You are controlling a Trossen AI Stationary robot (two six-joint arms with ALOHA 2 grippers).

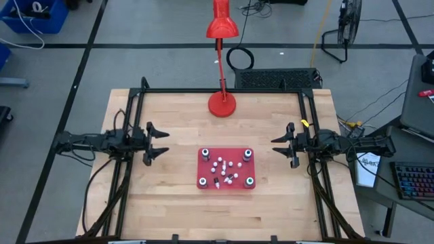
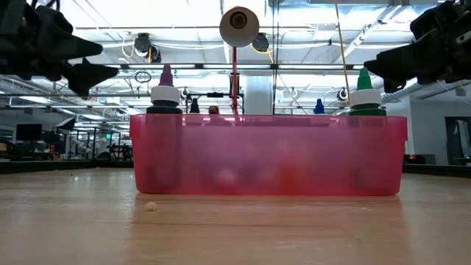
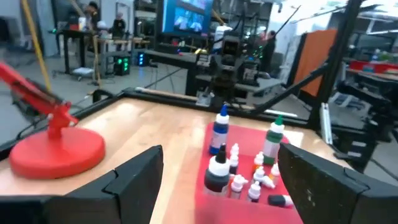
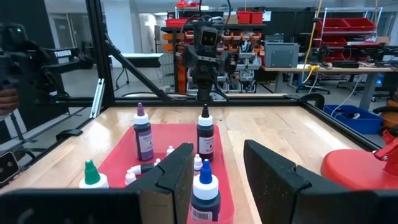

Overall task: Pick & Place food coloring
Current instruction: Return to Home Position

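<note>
The food coloring [image 1: 224, 169] sat inside the pink bin [image 1: 227, 152] in the middle of the worktop [image 1: 176, 210]. From above, 4 big bottles [image 1: 248, 153] stood in the bin's 4 corners. The small white bottles [image 1: 218, 165] lay in a bunch between them. No bottle showed on the bare wood around the bin. The red lamp [image 1: 222, 104] stood at the far side of the worktop, apart from the bin.

The left hand [image 1: 166, 142] hung over the worktop to the left of the bin, well apart from it. Its fingers were spread wide and held nothing. The right hand [image 1: 274, 145] hung to the right of the bin, also apart from it. Its fingers were apart too, with a smaller gap, and they held nothing.

The step in hand looked like the trip home. Each arm was on its own side, both hands were free, and the sorting looked done or very close to done. The next move likely called for little. Each arm would fold to its rest spot at its own edge and keep clear of the bin and the lamp, so nothing got knocked. No grab seemed needed, since nothing loose showed.
</note>
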